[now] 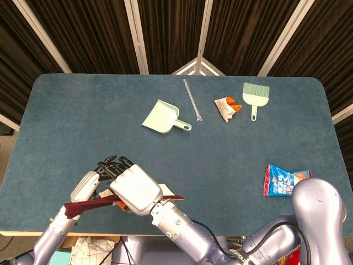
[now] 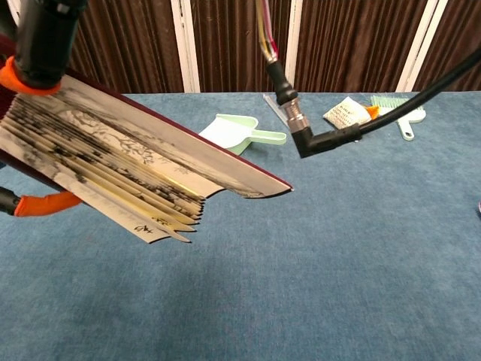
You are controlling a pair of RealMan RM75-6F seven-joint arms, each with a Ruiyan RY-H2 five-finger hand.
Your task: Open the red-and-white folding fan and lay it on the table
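The folding fan (image 1: 83,205) hangs above the table's near-left corner, its dark red guard stick pointing right. My left hand (image 1: 88,185) and my right hand (image 1: 136,189) both grip it, fingers meeting over its far side. The right hand's white back hides most of the leaf in the head view. In the chest view the fan (image 2: 113,162) fills the left side, partly spread. Its white ink-printed folds fan out below the red guard. An orange-tipped finger (image 2: 43,203) shows under it, and a black finger (image 2: 43,41) presses on top.
A mint dustpan (image 1: 161,117), a clear rod (image 1: 192,99), a crumpled snack packet (image 1: 226,106) and a mint brush (image 1: 255,95) lie at the back. A blue snack bag (image 1: 282,179) lies near right. A black cable (image 2: 331,139) hangs across the chest view.
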